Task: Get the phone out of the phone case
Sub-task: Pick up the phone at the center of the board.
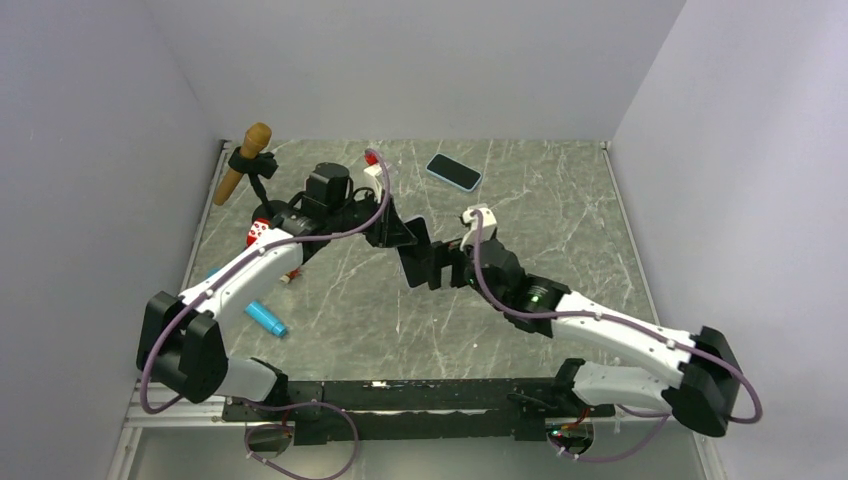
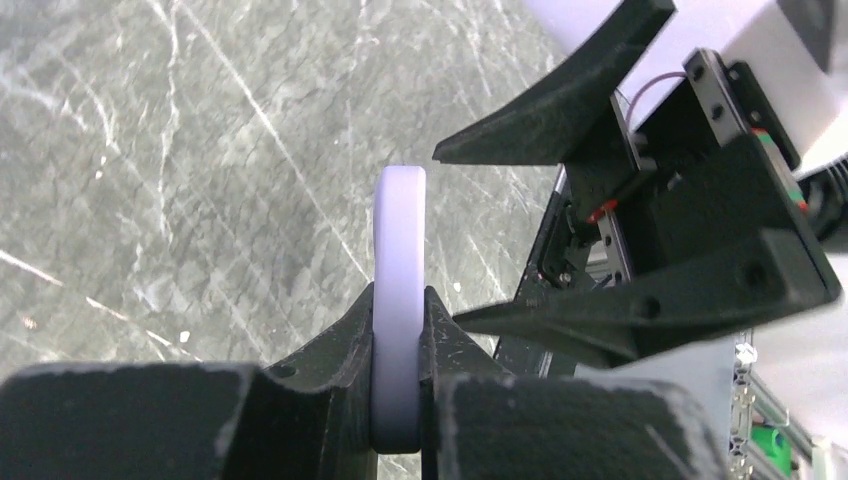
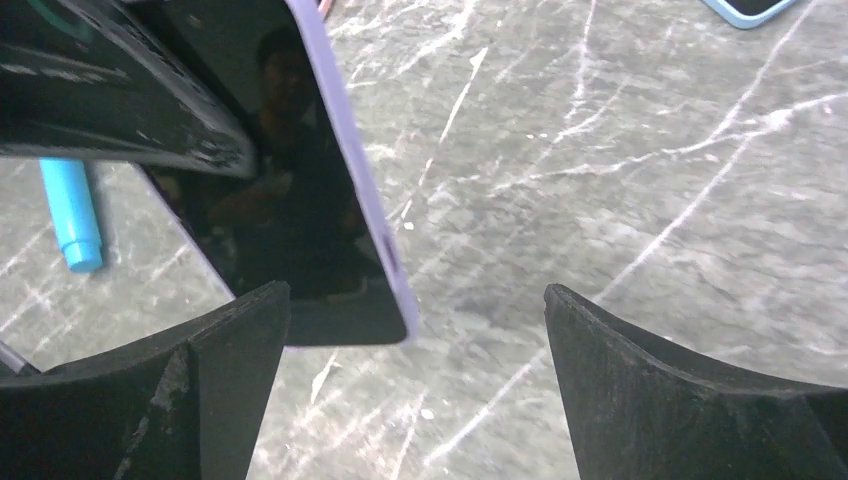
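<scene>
A phone with a dark screen in a lavender case is held off the table between the two arms. My left gripper is shut on it. In the left wrist view the case's lavender edge stands upright, pinched between my left gripper's fingers. My right gripper is open, just right of the phone. In the right wrist view the phone's screen sits at the left, its lower corner between the spread fingers of my right gripper, touching neither. That open gripper also shows in the left wrist view.
A second phone in a light blue case lies flat at the back of the marble table, and it also shows in the right wrist view. A wooden-handled tool in a black stand, a red object and a blue marker are at the left.
</scene>
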Robot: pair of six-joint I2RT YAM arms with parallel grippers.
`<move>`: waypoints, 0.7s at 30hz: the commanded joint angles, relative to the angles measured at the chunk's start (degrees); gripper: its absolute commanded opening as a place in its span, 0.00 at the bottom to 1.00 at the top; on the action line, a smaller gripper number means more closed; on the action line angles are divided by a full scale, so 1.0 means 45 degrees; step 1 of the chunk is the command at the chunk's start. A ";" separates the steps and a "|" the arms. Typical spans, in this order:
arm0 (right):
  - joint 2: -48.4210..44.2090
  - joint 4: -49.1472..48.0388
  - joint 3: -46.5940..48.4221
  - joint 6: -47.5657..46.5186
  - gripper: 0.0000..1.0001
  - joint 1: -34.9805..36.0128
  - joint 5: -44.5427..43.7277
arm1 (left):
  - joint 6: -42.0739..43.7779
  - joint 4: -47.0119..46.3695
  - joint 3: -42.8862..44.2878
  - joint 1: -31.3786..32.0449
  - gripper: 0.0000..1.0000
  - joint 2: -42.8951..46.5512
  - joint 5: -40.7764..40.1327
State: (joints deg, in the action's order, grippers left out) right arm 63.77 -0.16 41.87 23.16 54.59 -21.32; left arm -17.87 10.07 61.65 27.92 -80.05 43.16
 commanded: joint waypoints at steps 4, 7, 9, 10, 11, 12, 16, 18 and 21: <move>-0.2959 0.1469 -0.1264 -0.1902 0.98 -0.1041 0.3806 | 0.1417 -0.1224 0.0410 0.0005 0.00 0.1165 0.2346; -0.3996 0.0477 -0.2293 -0.2209 0.92 -0.2583 0.7271 | 0.1514 -0.1309 0.0576 0.0004 0.00 0.1074 0.3466; -0.4284 -0.0198 -0.2721 -0.2248 0.85 -0.3752 0.9668 | 0.1383 -0.1584 0.0568 0.0005 0.00 0.1050 0.4160; -0.4348 -0.0557 -0.2849 -0.2274 0.82 -0.4076 1.0508 | 0.1279 -0.1755 0.0538 0.0006 0.00 0.1060 0.4396; -0.4359 -0.0704 -0.2884 -0.2373 0.80 -0.4256 1.1155 | 0.1171 -0.1974 0.0490 0.0001 0.00 0.1059 0.4570; -0.4324 -0.0891 -0.2928 -0.2458 0.79 -0.4308 1.1715 | 0.1060 -0.2111 0.0430 0.0003 0.00 0.1086 0.4721; -0.3685 -0.1701 -0.2845 -0.2643 0.73 -0.4357 1.3699 | 0.0775 -0.2314 0.0495 -0.0005 0.00 0.0912 0.4930; -0.3342 -0.2198 -0.2845 -0.2499 0.68 -0.4373 1.4438 | 0.0796 -0.2257 0.0566 0.0006 0.00 0.0836 0.4905; -0.2816 -0.2525 -0.2752 -0.2434 0.60 -0.4377 1.4583 | 0.0649 -0.2331 0.0489 -0.0006 0.00 0.0878 0.4916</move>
State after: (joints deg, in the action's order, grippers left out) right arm 48.86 -4.60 28.23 12.99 35.22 36.10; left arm -13.56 4.29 61.69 27.90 -77.08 61.30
